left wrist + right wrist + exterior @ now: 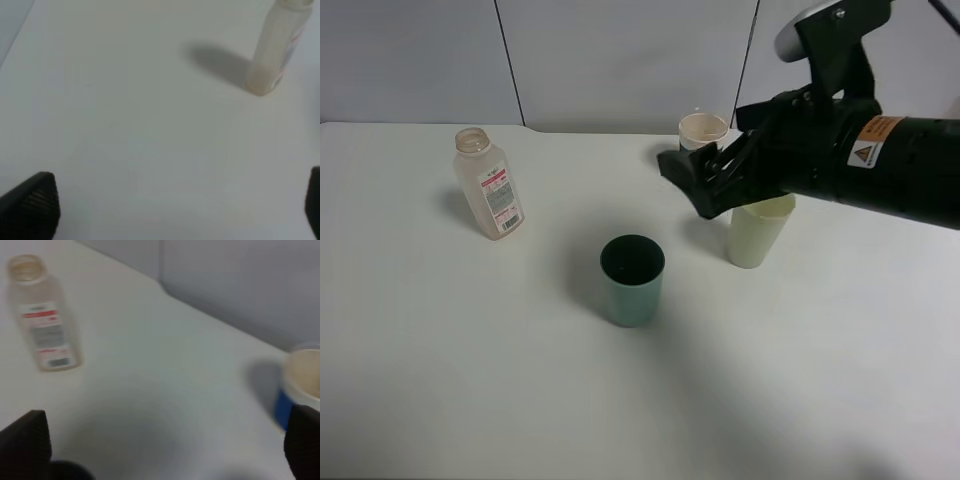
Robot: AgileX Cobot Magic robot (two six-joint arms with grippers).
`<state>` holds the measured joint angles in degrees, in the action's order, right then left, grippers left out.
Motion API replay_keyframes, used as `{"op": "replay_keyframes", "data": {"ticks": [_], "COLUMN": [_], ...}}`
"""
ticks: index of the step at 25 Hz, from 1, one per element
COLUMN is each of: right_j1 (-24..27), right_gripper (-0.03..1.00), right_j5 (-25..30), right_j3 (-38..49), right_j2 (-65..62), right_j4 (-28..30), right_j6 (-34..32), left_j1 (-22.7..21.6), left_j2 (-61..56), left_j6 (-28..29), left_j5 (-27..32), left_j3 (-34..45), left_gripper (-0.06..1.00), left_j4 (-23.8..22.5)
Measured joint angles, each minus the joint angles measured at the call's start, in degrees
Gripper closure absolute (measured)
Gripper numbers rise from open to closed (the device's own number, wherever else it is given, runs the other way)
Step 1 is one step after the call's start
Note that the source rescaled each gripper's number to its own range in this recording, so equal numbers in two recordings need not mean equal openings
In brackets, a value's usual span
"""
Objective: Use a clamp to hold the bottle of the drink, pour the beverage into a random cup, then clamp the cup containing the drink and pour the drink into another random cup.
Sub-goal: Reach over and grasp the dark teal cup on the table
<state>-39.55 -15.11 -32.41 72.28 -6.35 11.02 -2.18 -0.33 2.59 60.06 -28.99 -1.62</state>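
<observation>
The clear bottle point(490, 190) stands uncapped and upright at the back left of the table; it also shows as the bottle point(277, 50) and the bottle point(42, 335). No beverage can be made out in it. The teal cup point(632, 280) stands mid-table with a dark inside, its contents unreadable. The pale yellow-green cup point(758, 232) stands to its right, partly under my right arm. My right gripper point(692, 185) hovers open above the table between the cups, holding nothing; its fingertips point(25, 442) frame bare table. My left gripper point(172, 210) is open and empty, well short of the bottle.
A blue-banded white cup point(703, 130) stands at the back, just behind my right gripper, and shows as the cup point(300, 385). The white table point(470, 380) meets a grey wall at the back. The left arm is outside the exterior view.
</observation>
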Motion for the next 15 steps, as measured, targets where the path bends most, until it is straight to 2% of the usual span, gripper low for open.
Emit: {"op": "replay_keyframes", "data": {"ticks": [3,10,11,15], "right_j1": [-3.08,-6.28,-6.8,-9.37], "right_gripper": [0.21,0.2,0.19,0.04], "right_j5": [-0.01,1.77,1.93,1.99], "right_j3": [0.0,0.0,0.0,0.0], "right_j2": [0.98,1.22,1.24,1.75], "right_j4": [0.0,0.0,0.0,0.0], "right_j6": [0.0,0.06,0.06,0.06], "left_j1": [0.0,0.0,0.0,0.0], "left_j2": [0.0,0.0,0.0,0.0], "left_j6": [0.0,0.0,0.0,0.0], "left_j5": [0.0,0.0,0.0,0.0], "left_j3": [0.0,0.0,0.0,0.0], "left_gripper": [-0.05,-0.05,-0.05,-0.05], "left_j4": [0.0,0.0,0.0,0.0]}}
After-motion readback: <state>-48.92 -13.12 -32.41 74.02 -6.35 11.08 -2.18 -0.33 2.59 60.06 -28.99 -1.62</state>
